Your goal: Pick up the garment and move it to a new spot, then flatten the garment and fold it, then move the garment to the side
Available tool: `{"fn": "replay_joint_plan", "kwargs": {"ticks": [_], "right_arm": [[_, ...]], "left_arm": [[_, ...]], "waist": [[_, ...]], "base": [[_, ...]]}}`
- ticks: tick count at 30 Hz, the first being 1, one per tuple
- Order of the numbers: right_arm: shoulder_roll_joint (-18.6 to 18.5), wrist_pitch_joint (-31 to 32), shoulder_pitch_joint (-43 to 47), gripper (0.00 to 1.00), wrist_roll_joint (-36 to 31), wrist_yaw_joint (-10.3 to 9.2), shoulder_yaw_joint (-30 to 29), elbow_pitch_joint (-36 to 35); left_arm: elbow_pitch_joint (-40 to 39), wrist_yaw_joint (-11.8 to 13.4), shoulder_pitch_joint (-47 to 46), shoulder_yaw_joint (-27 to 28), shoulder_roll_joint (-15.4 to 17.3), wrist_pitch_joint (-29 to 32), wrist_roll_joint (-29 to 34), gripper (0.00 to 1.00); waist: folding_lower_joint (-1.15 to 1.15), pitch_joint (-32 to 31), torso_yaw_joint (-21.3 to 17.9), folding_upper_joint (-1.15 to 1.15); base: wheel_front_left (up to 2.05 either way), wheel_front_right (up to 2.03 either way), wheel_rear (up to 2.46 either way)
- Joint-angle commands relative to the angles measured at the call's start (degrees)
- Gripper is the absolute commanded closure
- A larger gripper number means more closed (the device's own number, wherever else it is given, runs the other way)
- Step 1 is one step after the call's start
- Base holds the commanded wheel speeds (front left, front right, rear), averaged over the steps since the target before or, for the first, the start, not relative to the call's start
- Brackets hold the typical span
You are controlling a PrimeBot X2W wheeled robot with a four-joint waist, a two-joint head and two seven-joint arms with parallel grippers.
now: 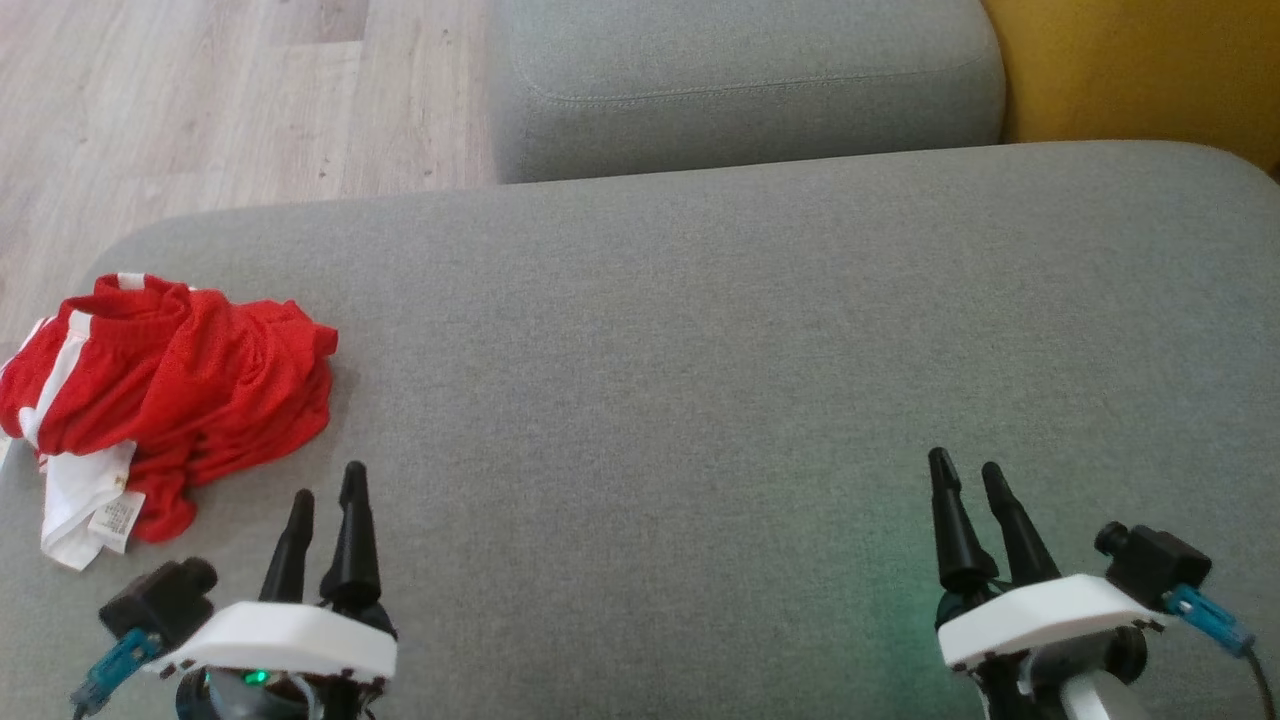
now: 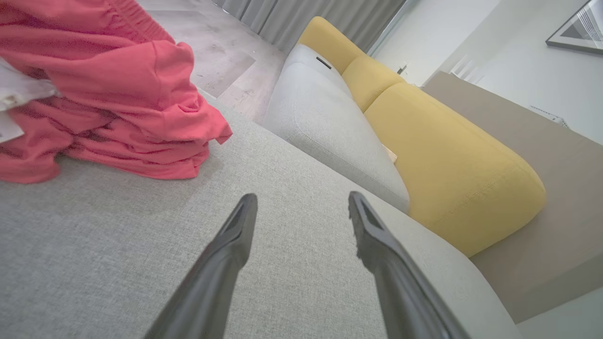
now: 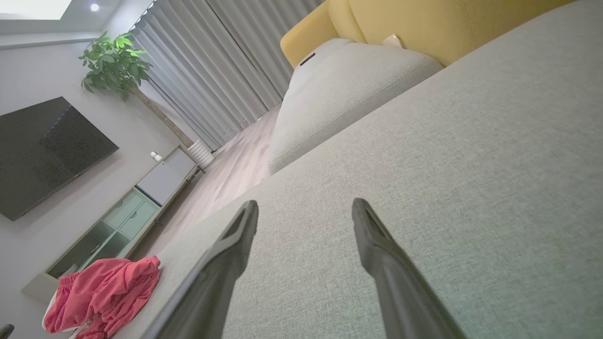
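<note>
The garment (image 1: 170, 390) is a crumpled red pair of shorts with white stripes and a white label, lying at the left end of the grey sofa cushion (image 1: 700, 350). It also fills the upper left of the left wrist view as the garment (image 2: 103, 94), and lies small at the lower left of the right wrist view as the garment (image 3: 106, 294). My left gripper (image 1: 328, 482) hovers open just right of and below the garment, apart from it, with nothing between its fingers. Far to the right my right gripper (image 1: 968, 463) is open and empty over bare cushion.
A second grey cushion (image 1: 740, 80) lies beyond, with a yellow backrest (image 1: 1140, 70) at the upper right. Wooden floor (image 1: 200, 110) lies past the cushion's left edge. A TV (image 3: 42, 150), cabinet and plant stand against the far wall.
</note>
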Motion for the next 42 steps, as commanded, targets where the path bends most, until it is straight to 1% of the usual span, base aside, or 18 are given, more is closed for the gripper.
{"fn": "replay_joint_plan", "kwargs": {"ticks": [1, 10, 11, 17, 31, 42], "right_arm": [[-0.35, -0.98, -3.55, 0.00, -1.81, 0.29, 1.42, -2.35], [-0.39, -2.51, -3.91, 0.00, -8.45, 0.32, 2.92, -3.01], [-0.40, -2.85, -3.94, 0.00, -9.93, 0.33, 3.16, -3.20], [-0.43, -3.86, -3.94, 0.00, -14.26, 0.35, 3.77, -3.82], [-0.50, -6.05, -3.81, 0.00, -22.14, 0.40, 4.24, -2.67], [-0.55, -7.92, -3.62, 0.00, -29.65, 0.44, 3.54, -2.89]], "left_arm": [[-2.64, 0.31, -1.62, 0.54, 0.77, -0.68, 1.84, 0.00], [-4.18, 1.26, -1.29, -0.55, 0.86, -2.19, 8.68, 0.00], [-4.65, 1.46, -1.22, -0.70, 0.88, -2.53, 10.06, 0.00], [-6.10, 2.05, -1.00, -1.03, 0.94, -3.53, 13.62, 0.00], [-7.37, 1.77, -0.08, -2.07, 1.06, -5.71, 22.29, 0.00], [-7.09, 0.83, 0.62, -3.41, 1.17, -7.55, 30.00, 0.00]], "waist": [[0.00, -0.03, 0.01, 0.00], [0.00, -0.28, -0.05, 0.00], [0.00, -0.33, -0.06, 0.00], [0.00, -0.48, -0.06, 0.00], [0.00, -1.02, -0.26, 0.00], [0.00, -1.53, -0.39, 0.00]], "base": [[0.00, 0.00, 0.00], [0.00, 0.00, 0.00], [0.00, 0.00, 0.00], [0.00, 0.00, 0.00], [0.00, 0.00, 0.00], [0.00, 0.00, 0.00]]}}
